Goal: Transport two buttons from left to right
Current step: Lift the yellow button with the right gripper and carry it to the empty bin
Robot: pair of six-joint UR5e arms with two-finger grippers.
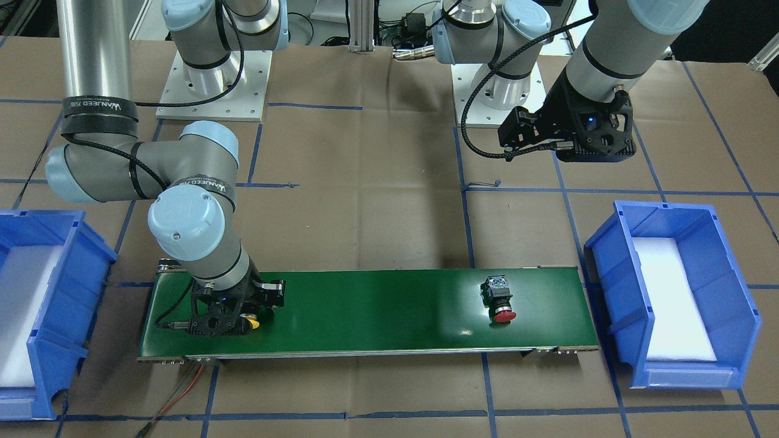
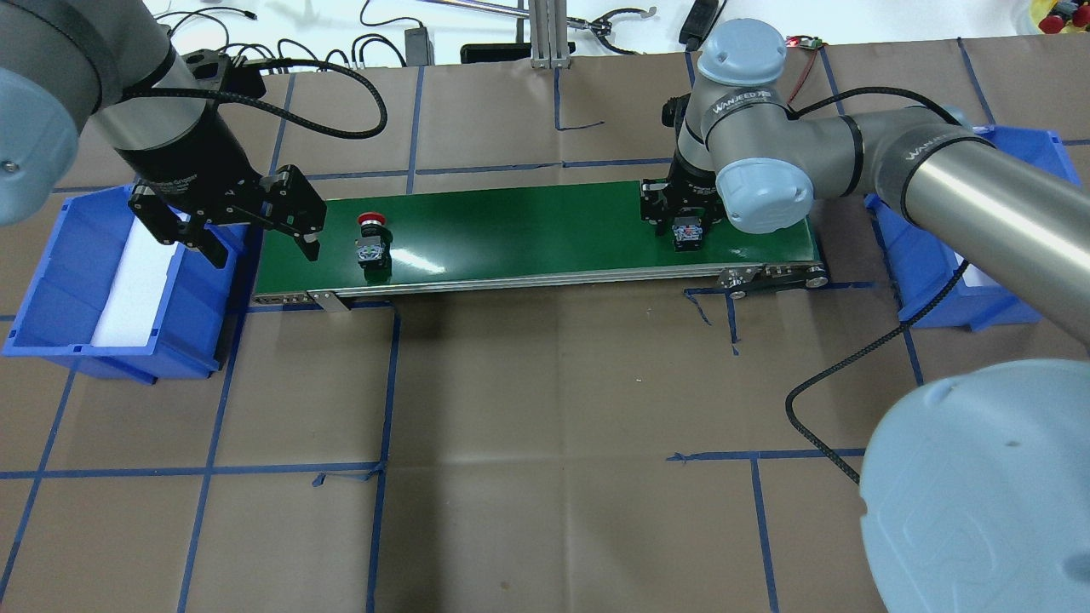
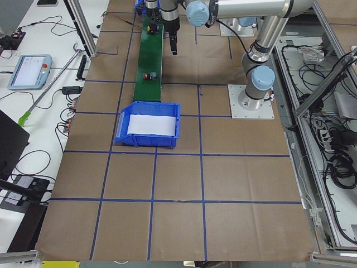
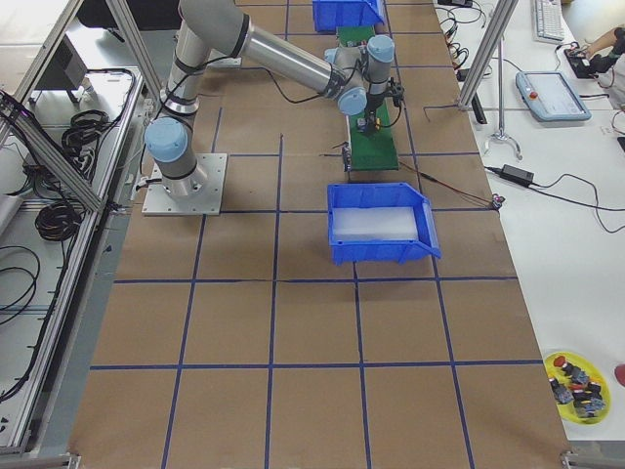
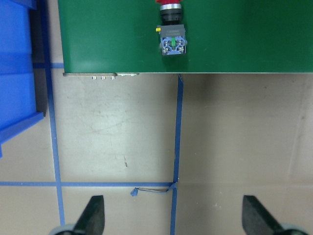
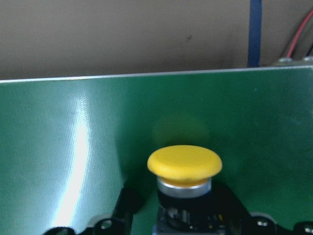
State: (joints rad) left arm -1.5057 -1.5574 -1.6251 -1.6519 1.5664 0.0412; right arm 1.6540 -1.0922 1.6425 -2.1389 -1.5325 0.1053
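The yellow-capped button (image 6: 185,164) lies on its side at the green belt's (image 2: 528,221) right end. My right gripper (image 2: 685,232) is down around its black body, fingers still apart on both sides. The front-facing view shows the yellow cap (image 1: 251,322) sticking out below the gripper (image 1: 234,319). The red-capped button (image 2: 371,243) lies on its side near the belt's left end, also seen in the front-facing view (image 1: 500,298) and the left wrist view (image 5: 171,34). My left gripper (image 2: 262,247) hangs open and empty above the belt's left edge, raised; its fingertips (image 5: 95,215) show over brown paper.
A blue bin (image 2: 51,272) with white foam stands left of the belt, under my left arm. A second blue bin (image 2: 928,264) stands past the belt's right end, partly hidden by my right arm. Brown paper with blue tape lines covers the table.
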